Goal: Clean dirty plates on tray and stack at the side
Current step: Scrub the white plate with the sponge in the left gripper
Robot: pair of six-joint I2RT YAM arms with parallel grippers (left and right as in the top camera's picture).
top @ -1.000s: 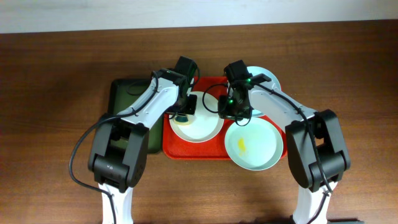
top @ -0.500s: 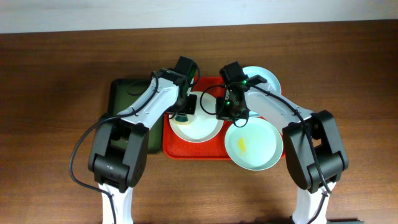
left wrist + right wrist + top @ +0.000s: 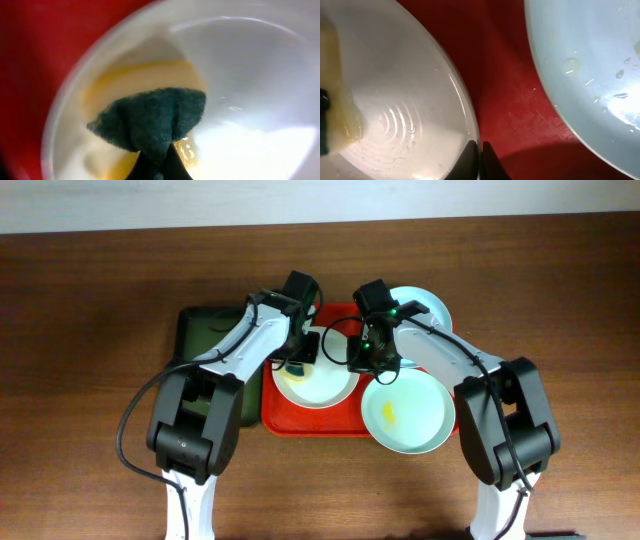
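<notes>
A white plate [image 3: 322,385] lies on the left half of the red tray [image 3: 300,425]. My left gripper [image 3: 297,358] is shut on a dark green and yellow sponge [image 3: 294,367] pressed onto the plate's left part. In the left wrist view the gripper [image 3: 159,161] holds the sponge [image 3: 152,117] on the white plate [image 3: 250,75]. My right gripper [image 3: 360,360] is shut on the white plate's right rim, which the right wrist view shows pinched in the gripper [image 3: 480,148]. Two pale blue-green plates are on the right, one in front [image 3: 405,412] and one behind [image 3: 425,305].
A dark green tray [image 3: 205,338] lies left of the red tray, partly under my left arm. In the right wrist view, the red tray floor [image 3: 510,100] separates the white plate [image 3: 395,115] from a wet blue-green plate [image 3: 590,60]. Brown table surrounds it all.
The left gripper has moved the sponge slightly toward the far side of the white plate. The right gripper has stayed in place and still holds the rim.
</notes>
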